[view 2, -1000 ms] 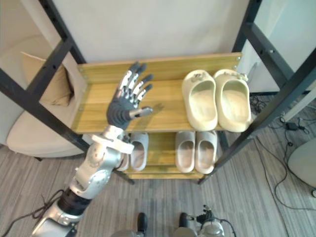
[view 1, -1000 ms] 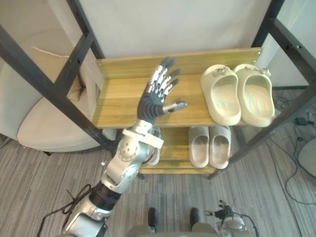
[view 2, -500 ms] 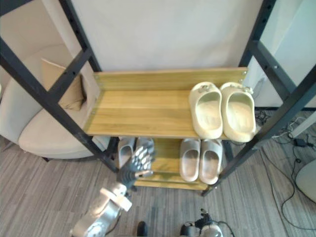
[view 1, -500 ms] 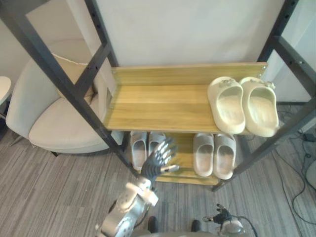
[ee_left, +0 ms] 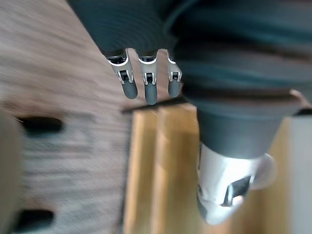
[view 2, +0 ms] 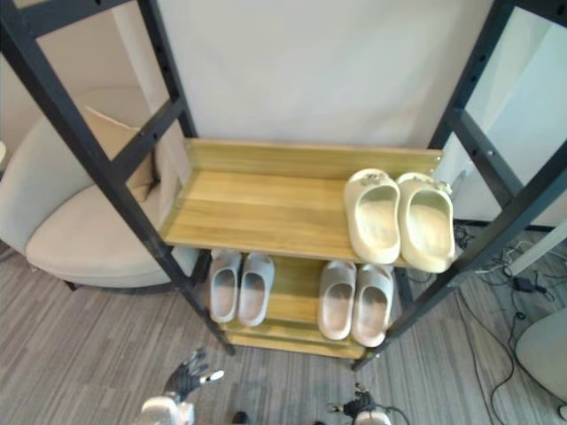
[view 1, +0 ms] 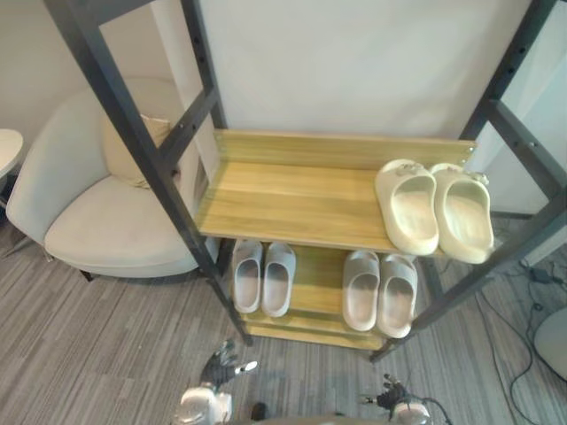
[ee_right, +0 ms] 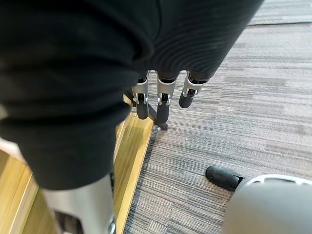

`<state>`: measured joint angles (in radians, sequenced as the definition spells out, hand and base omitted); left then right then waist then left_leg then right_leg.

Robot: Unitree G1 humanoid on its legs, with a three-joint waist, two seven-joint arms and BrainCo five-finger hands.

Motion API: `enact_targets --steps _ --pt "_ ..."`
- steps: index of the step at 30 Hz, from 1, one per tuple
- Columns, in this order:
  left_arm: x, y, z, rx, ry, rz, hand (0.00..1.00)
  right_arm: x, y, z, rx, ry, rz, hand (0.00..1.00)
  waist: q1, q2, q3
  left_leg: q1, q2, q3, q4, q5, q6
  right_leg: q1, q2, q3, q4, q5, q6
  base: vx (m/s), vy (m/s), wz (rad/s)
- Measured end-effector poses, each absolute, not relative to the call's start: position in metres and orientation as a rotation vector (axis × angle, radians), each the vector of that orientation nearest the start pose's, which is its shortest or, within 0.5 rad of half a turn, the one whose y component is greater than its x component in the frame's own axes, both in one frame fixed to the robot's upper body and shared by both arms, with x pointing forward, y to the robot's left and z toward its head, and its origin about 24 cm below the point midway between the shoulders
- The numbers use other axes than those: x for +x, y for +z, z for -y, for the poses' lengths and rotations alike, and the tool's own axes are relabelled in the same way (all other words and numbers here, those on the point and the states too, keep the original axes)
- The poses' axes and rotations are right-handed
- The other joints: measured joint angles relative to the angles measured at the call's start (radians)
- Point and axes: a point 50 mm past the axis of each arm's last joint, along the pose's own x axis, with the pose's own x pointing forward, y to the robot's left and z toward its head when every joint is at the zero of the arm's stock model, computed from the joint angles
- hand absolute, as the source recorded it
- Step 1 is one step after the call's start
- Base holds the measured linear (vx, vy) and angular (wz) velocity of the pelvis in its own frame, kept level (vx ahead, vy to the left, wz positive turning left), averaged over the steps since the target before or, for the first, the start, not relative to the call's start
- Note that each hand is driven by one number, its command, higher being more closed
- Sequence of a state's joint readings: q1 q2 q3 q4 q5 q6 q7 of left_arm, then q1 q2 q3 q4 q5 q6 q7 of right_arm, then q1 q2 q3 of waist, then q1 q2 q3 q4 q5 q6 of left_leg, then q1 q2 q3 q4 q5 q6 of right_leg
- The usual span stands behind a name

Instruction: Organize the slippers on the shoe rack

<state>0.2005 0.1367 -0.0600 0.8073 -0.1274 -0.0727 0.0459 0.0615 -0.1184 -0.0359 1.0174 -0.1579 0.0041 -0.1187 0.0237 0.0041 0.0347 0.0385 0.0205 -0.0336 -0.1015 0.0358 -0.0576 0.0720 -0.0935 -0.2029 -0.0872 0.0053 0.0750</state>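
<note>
The shoe rack has a black metal frame and wooden shelves. A cream pair of slippers (view 1: 434,211) stands side by side at the right end of the top shelf (view 1: 292,195). On the lower shelf (view 1: 321,282) sit a pale grey pair (view 1: 263,276) on the left and a beige pair (view 1: 381,290) on the right. My left hand (view 1: 221,365) hangs low over the floor in front of the rack, open and holding nothing; its fingers (ee_left: 146,85) point at the rack's wood. My right hand (view 1: 391,397) hangs by the floor too, fingers (ee_right: 163,100) straight and empty.
A cream armchair (view 1: 106,221) with a cushion stands left of the rack. The rim of a round white table (view 1: 7,149) shows at the far left. The rack's slanted black posts (view 1: 151,159) cross in front of the shelves. Grey striped carpet (view 1: 106,345) lies before the rack.
My left arm has dropped from over the top shelf down to near the floor. The camera has pulled back and tilted, so the whole rack sits lower in view.
</note>
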Motion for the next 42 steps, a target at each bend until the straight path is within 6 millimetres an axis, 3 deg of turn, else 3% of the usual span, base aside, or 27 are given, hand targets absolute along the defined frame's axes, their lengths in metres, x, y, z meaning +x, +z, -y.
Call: enact_targets --steps 10,15,17,21,23,25,27,31,33,34,35,36,37,39,40,41,42 --pt "0.090 -0.151 -0.205 0.052 0.266 -0.996 0.00 0.112 -0.154 0.205 -0.287 -0.129 -1.065 0.00 0.014 -0.002 0.009 0.033 0.004 0.014 0.000 -0.017 0.000 -0.005 0.000 0.022 0.060 -0.039 -0.003 0.00 -0.002 -0.05" --pt "0.091 -0.150 -0.211 0.035 0.323 -0.987 0.00 0.114 -0.154 0.205 -0.257 -0.156 -1.063 0.00 0.017 -0.022 0.039 0.030 -0.035 0.011 0.054 -0.068 0.016 -0.102 -0.064 0.031 0.318 -0.175 0.013 0.00 0.030 0.05" --pt "0.096 -0.149 -0.211 0.041 0.333 -0.976 0.00 0.122 -0.152 0.198 -0.245 -0.149 -1.036 0.00 0.019 -0.036 0.051 -0.002 -0.061 -0.016 0.095 -0.087 0.024 -0.181 -0.094 0.109 0.521 -0.225 0.021 0.01 0.002 0.31" --pt "0.104 -0.148 -0.201 0.022 0.316 -0.957 0.00 0.124 -0.152 0.192 -0.238 -0.137 -1.024 0.00 0.019 -0.040 0.059 -0.042 -0.078 -0.117 0.124 -0.098 0.020 -0.206 -0.055 0.304 0.608 -0.253 0.002 0.04 -0.082 0.85" --pt "0.113 -0.145 -0.201 0.009 0.332 -0.930 0.00 0.124 -0.153 0.181 -0.217 -0.120 -1.026 0.00 0.027 -0.067 0.051 -0.078 -0.098 -0.196 0.145 -0.074 0.003 -0.179 -0.049 0.345 0.566 -0.305 -0.018 0.10 -0.202 1.11" --pt "0.118 -0.144 -0.199 -0.006 0.347 -0.921 0.00 0.130 -0.151 0.178 -0.210 -0.116 -1.012 0.00 0.035 -0.058 0.066 -0.099 -0.091 -0.232 0.151 -0.068 -0.008 -0.148 -0.049 0.303 0.499 -0.318 -0.012 0.03 -0.218 0.83" --pt "0.124 -0.143 -0.193 -0.046 0.369 -0.904 0.00 0.147 -0.145 0.178 -0.214 -0.111 -0.970 0.00 0.048 -0.023 0.094 -0.135 -0.070 -0.278 0.151 -0.047 -0.035 -0.109 -0.031 0.242 0.421 -0.320 -0.010 -0.02 -0.226 0.77" --pt "0.130 -0.140 -0.185 -0.079 0.371 -0.874 0.00 0.159 -0.139 0.177 -0.212 -0.119 -0.918 0.00 0.051 -0.004 0.108 -0.177 -0.063 -0.320 0.159 0.008 -0.049 -0.096 -0.015 0.144 0.411 -0.310 -0.025 -0.05 -0.107 0.79" --pt "0.136 -0.137 -0.181 -0.097 0.371 -0.850 0.00 0.169 -0.135 0.178 -0.200 -0.130 -0.892 0.00 0.053 -0.002 0.115 -0.230 -0.071 -0.278 0.144 0.113 -0.028 -0.108 -0.009 0.081 0.413 -0.294 -0.052 -0.11 -0.091 1.28" --pt "0.141 -0.134 -0.180 -0.121 0.386 -0.823 0.00 0.170 -0.134 0.178 -0.189 -0.143 -0.887 0.00 0.039 -0.016 0.132 -0.252 -0.058 -0.132 0.153 0.139 0.015 -0.104 -0.030 0.033 0.383 -0.268 -0.085 -0.18 -0.049 1.62" --pt "0.147 -0.131 -0.181 -0.143 0.412 -0.801 0.00 0.176 -0.129 0.177 -0.189 -0.151 -0.852 0.00 0.038 -0.001 0.143 -0.302 0.007 0.143 0.381 -0.031 0.071 -0.097 -0.021 -0.033 0.380 -0.269 -0.088 -0.17 -0.011 1.23" --pt "0.147 -0.131 -0.181 -0.144 0.412 -0.805 0.00 0.177 -0.128 0.177 -0.189 -0.153 -0.846 0.00 0.035 0.004 0.147 -0.306 0.025 0.188 0.431 -0.059 0.079 -0.095 -0.019 -0.046 0.385 -0.270 -0.089 -0.17 -0.035 1.13" --pt "0.146 -0.133 -0.179 -0.139 0.399 -0.819 0.00 0.176 -0.127 0.179 -0.185 -0.168 -0.837 0.00 0.029 0.010 0.166 -0.293 0.078 0.313 0.563 -0.145 0.093 -0.081 -0.021 -0.096 0.410 -0.274 -0.095 -0.17 0.014 0.87" --pt "0.149 -0.133 -0.173 -0.110 0.356 -0.824 0.00 0.165 -0.131 0.183 -0.178 -0.190 -0.867 0.00 0.025 0.013 0.164 -0.233 0.120 0.385 0.664 -0.229 0.069 -0.074 -0.047 -0.172 0.434 -0.278 -0.098 -0.20 0.084 0.85" --pt "0.149 -0.133 -0.173 -0.109 0.351 -0.826 0.00 0.163 -0.132 0.184 -0.177 -0.194 -0.871 0.00 0.025 0.015 0.163 -0.224 0.128 0.391 0.679 -0.240 0.063 -0.073 -0.051 -0.184 0.435 -0.279 -0.097 -0.18 0.141 0.68" --pt "0.147 -0.137 -0.169 -0.087 0.323 -0.856 0.00 0.155 -0.135 0.189 -0.162 -0.225 -0.893 0.00 0.013 0.020 0.151 -0.173 0.170 0.407 0.703 -0.269 0.019 -0.071 -0.070 -0.230 0.432 -0.289 -0.078 -0.12 0.134 0.44" --pt "0.146 -0.138 -0.167 -0.084 0.317 -0.864 0.00 0.154 -0.135 0.190 -0.162 -0.230 -0.895 0.00 0.010 0.026 0.147 -0.166 0.176 0.404 0.688 -0.273 0.011 -0.073 -0.070 -0.235 0.434 -0.293 -0.069 -0.12 0.217 0.77"
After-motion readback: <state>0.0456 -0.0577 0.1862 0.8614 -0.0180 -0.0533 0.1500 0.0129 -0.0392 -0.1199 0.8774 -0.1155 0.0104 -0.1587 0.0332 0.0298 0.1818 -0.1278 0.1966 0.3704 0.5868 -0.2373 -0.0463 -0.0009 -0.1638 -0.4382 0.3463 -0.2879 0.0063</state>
